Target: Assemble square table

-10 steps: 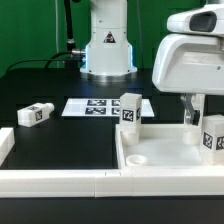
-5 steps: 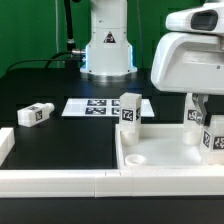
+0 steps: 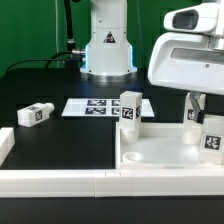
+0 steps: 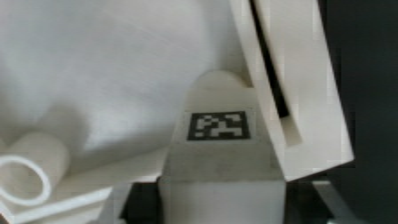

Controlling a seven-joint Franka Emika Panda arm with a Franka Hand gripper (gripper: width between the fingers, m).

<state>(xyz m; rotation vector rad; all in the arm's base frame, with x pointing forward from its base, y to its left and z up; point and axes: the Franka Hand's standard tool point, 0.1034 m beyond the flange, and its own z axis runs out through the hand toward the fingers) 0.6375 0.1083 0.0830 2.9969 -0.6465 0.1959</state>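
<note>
Pincer (image 3: 198,112) sits low at the exterior view's right, over the near right corner of the square panel (image 3: 165,150), fingers closed onto a tag-marked leg post (image 3: 213,138). The wrist view confirms it: the held leg (image 4: 226,135) fills the space between the two dark finger pads at the frame's lower edge, tag facing the camera. Leg's long axis runs upright, in line with the pincer's own approach axis, so it hangs straight below the wrist rather than off to a side. Panel lies on the black desk (image 3: 60,135), rim up; a round corner socket (image 3: 137,158) shows near its front left corner in the exterior view, the same socket (image 4: 25,178) shows beside the held leg in the wrist view. A second leg (image 3: 130,110) stands upright at the panel's far left corner; a third leg (image 3: 35,114) lies on its side, well apart on the desk. Marker board (image 3: 92,106) lies flat behind. No readable writing, only square black-and-white tags on legs and board.
</note>
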